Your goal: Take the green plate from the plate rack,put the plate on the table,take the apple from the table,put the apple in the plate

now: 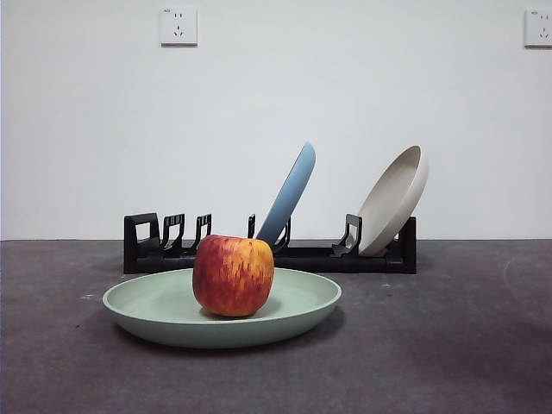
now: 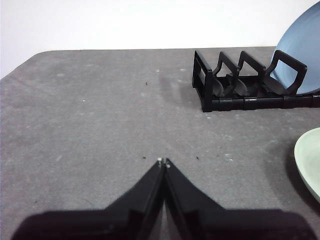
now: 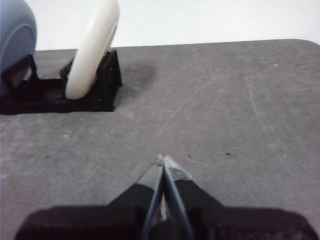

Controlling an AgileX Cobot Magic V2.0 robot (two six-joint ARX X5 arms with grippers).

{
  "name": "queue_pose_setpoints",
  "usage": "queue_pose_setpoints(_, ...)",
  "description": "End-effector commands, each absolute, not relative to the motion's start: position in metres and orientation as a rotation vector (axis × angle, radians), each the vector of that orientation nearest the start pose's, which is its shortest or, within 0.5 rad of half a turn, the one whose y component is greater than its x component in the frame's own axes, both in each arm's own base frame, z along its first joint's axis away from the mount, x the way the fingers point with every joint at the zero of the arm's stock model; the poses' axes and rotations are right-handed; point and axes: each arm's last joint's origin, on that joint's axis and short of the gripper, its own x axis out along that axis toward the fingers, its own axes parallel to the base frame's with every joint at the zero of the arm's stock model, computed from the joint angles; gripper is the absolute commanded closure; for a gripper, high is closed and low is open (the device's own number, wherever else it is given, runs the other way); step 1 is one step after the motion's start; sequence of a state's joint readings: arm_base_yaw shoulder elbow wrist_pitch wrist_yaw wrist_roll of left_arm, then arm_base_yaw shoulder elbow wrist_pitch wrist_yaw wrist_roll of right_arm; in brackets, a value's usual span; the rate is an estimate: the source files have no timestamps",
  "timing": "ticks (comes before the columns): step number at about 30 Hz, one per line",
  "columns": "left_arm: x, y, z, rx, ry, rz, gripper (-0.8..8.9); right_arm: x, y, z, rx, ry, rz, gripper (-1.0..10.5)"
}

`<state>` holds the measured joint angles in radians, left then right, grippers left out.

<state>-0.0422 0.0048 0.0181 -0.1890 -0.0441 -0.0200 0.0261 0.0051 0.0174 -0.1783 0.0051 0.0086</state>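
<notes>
The green plate (image 1: 172, 312) lies flat on the dark grey table (image 1: 448, 345) in front of the plate rack (image 1: 267, 252). The red apple (image 1: 233, 274) stands upright in the plate. The plate's rim also shows in the left wrist view (image 2: 310, 160). My left gripper (image 2: 163, 162) is shut and empty, above bare table to the left of the rack (image 2: 250, 82). My right gripper (image 3: 162, 159) is shut and empty, above bare table to the right of the rack (image 3: 60, 95). Neither gripper shows in the front view.
A blue plate (image 1: 289, 194) and a beige plate (image 1: 395, 198) lean in the rack's slots. They also show in the wrist views: the blue plate (image 2: 302, 50) and the beige plate (image 3: 92, 47). A white wall with sockets (image 1: 178, 26) stands behind.
</notes>
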Motion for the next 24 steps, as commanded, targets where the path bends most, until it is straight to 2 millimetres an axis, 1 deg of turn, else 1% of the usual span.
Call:
queue_pose_setpoints(1, 0.0957, -0.0024, 0.1474, -0.019, 0.184, 0.009, 8.17, 0.0959, 0.0028, 0.1481, 0.032, 0.175, 0.03, 9.5)
queue_pose_setpoints(24, 0.0957, -0.0024, 0.1475, -0.019, 0.184, 0.009, 8.17, 0.096, 0.0026, 0.1484, 0.049, 0.172, 0.021, 9.5)
